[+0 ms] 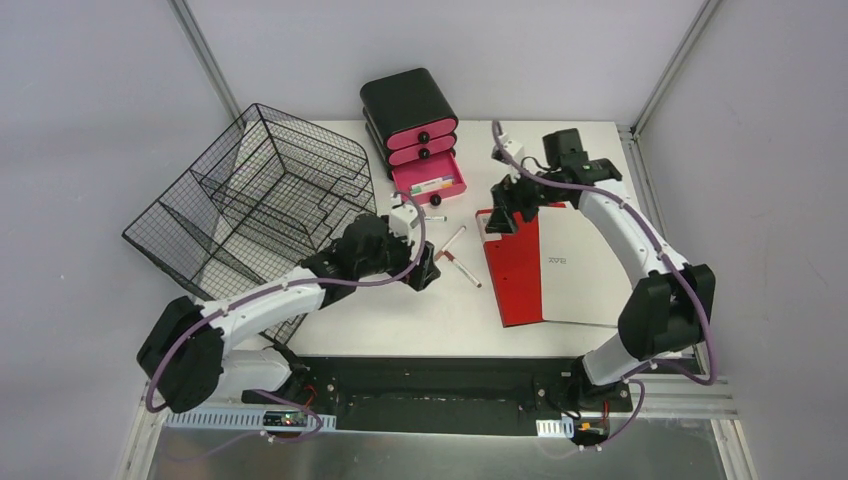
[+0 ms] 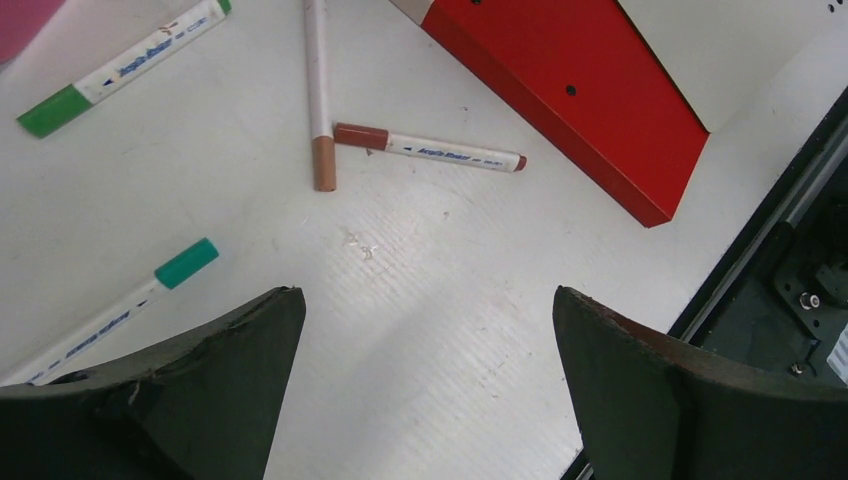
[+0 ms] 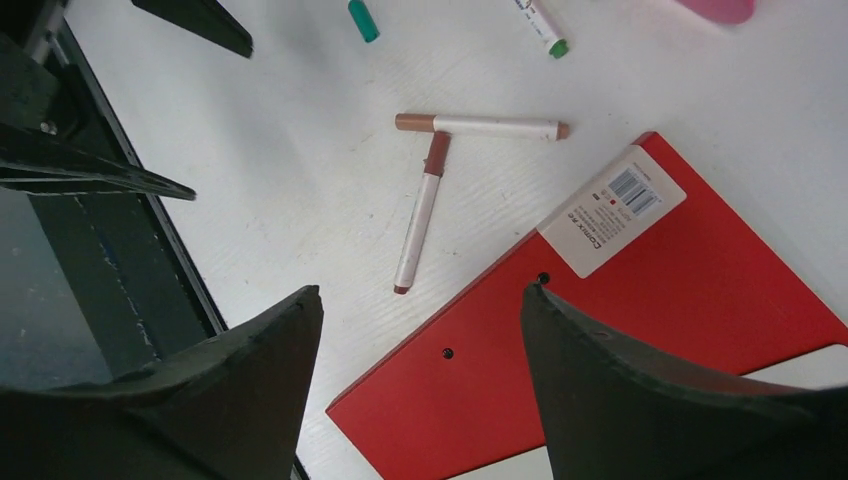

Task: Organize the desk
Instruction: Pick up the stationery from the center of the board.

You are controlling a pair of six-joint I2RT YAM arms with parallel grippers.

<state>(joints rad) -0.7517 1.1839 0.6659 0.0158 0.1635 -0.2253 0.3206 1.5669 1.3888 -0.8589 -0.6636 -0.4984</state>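
Observation:
The desk [image 1: 400, 320] is a white tabletop. Two brown-capped markers [image 1: 455, 255] lie at its middle, seen in the left wrist view as a light one [image 2: 320, 100] and a darker one [image 2: 430, 150]. A teal-capped marker [image 2: 130, 300] and a green marker [image 2: 120, 70] lie nearby. A red-and-white notebook [image 1: 550, 265] lies flat to the right. My left gripper [image 1: 425, 272] hovers open and empty just left of the markers [image 2: 428, 300]. My right gripper [image 1: 505, 215] is open and empty above the notebook's red corner [image 3: 420, 295].
A black wire basket [image 1: 250, 200] fills the left side. A black drawer unit [image 1: 412, 120] with pink fronts stands at the back, its bottom drawer [image 1: 430, 185] pulled open with items inside. The dark metal rail [image 1: 440, 385] runs along the near edge.

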